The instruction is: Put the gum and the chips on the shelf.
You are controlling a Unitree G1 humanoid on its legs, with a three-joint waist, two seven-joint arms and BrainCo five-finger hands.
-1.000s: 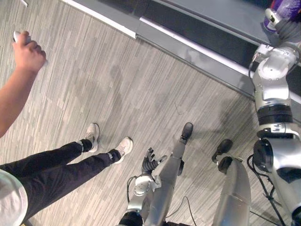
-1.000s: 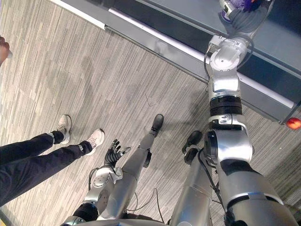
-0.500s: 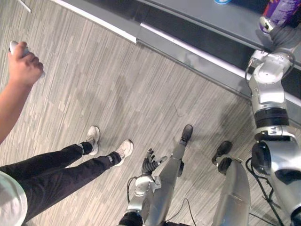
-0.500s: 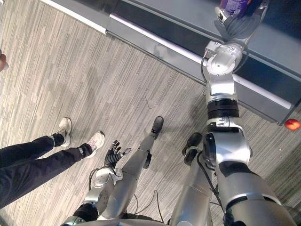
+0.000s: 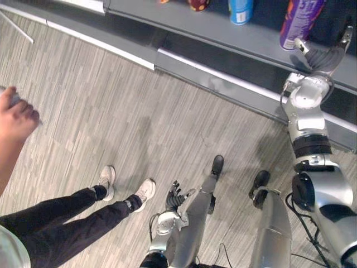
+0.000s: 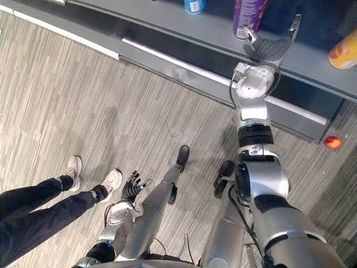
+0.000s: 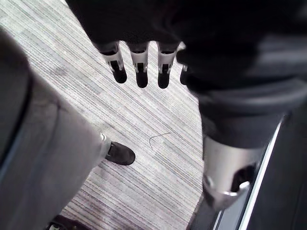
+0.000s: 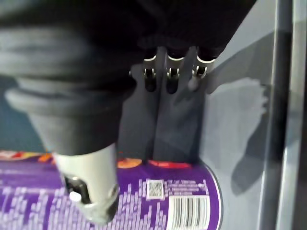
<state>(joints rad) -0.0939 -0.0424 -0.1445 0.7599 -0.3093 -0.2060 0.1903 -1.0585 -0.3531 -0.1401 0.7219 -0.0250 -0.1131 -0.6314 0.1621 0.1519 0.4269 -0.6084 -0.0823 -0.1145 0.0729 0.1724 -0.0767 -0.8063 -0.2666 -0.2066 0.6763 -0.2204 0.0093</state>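
One purple chips can (image 6: 248, 14) stands on the shelf (image 6: 150, 14), right robot hand (image 6: 269, 49) spread beside it. Right eye view adds one yellow can (image 6: 345, 51). Left robot hand (image 6: 133, 185) hangs spread.

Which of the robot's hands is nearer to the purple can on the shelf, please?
Right. The right hand is open beside the purple can; the left hand hangs low over the floor, far away.
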